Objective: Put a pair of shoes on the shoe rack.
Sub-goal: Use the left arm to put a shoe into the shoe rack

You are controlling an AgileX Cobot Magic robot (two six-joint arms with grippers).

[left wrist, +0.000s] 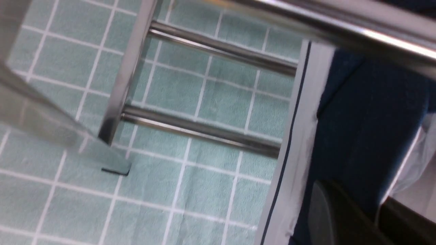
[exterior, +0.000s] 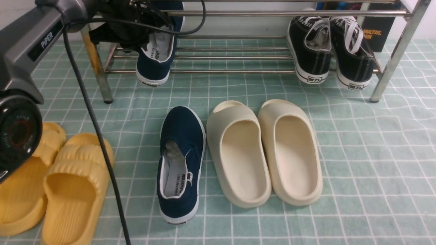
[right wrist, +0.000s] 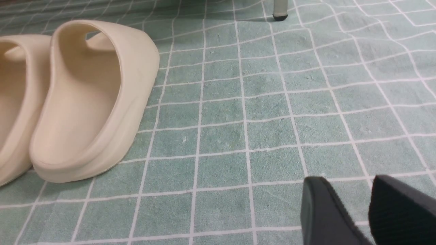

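a: left gripper (exterior: pixel 141 32) is half buried under cables (exterior: pixel 92 112) up at the shoe rack (exterior: pixel 238 13), hard to read from the front.
b: its wrist camera helps. the jaws pinch the side wall of the navy shoe (exterior: pixel 155 64), one outside and one inside. clamped on it.
a: toe shows past the gripper, at the picture's top edge. the heel hangs past the front lower bar, showing a white sole and pale lining.
b: second navy shoe (exterior: pixel 180 163) lies on the checked mat (exterior: pixel 374 153), just beside the cream slippers (exterior: pixel 265 149).
a: right gripper (right wrist: pixel 357 207)?
b: only in its own camera, cut off, jaws slightly apart, nothing between them.

Glossy metal shoe rack (exterior: pixel 238 71), navy cloth shoe (exterior: pixel 155 69), matt smooth cream slippers (exterior: pixel 238 153)
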